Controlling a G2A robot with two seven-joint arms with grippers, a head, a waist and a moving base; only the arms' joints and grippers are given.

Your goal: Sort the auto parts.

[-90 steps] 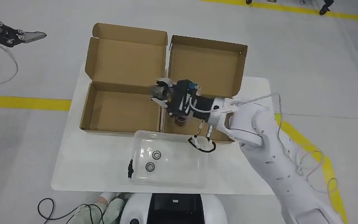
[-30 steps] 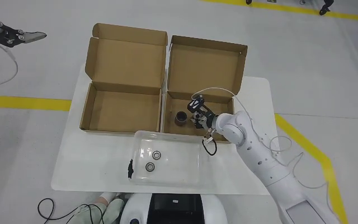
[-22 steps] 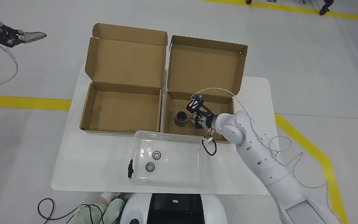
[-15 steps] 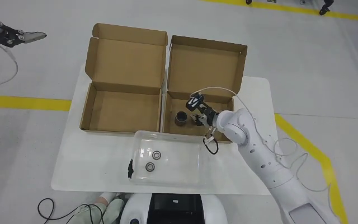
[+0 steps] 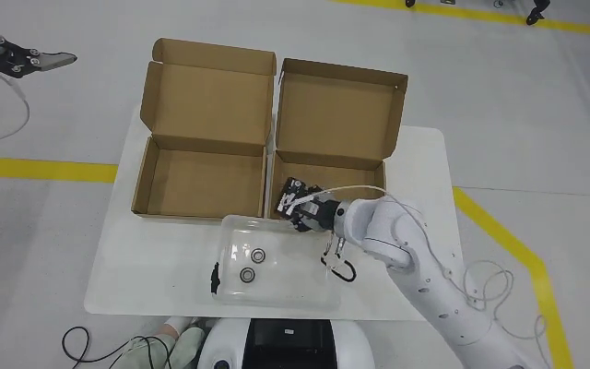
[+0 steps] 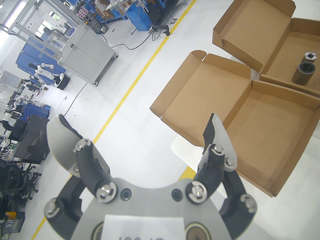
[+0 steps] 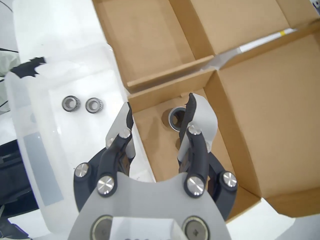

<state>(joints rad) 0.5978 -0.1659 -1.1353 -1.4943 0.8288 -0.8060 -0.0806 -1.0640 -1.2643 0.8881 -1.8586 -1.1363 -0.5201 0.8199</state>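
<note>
Two small metal bearings [image 5: 259,255] [image 5: 247,275] lie in a clear plastic bin [image 5: 309,277] at the table's front; in the right wrist view they [image 7: 70,103] [image 7: 94,104] sit side by side. My right gripper [image 5: 297,205] [image 7: 160,114] hangs open and holds nothing, over the front-left corner of the right cardboard box [image 5: 355,175], well above a dark sleeve [image 7: 176,119]. The left wrist view shows that dark sleeve [image 6: 305,73] upright with a silver sleeve [image 6: 310,57] beside it. The left cardboard box [image 5: 198,180] holds nothing. My left gripper [image 5: 28,60] [image 6: 136,128] is open, far off the table to the left.
Both boxes have their lids [image 5: 214,92] folded back and lying open at the far side. A torn black scrap [image 5: 214,277] [image 7: 27,68] clings to the bin's left rim. The white table [image 5: 120,258] has bare room to the left and right of the bin.
My right gripper has come down over the front-left corner of the right box, next to the bin, and now covers the sleeves in the top view. The left arm kept still.
</note>
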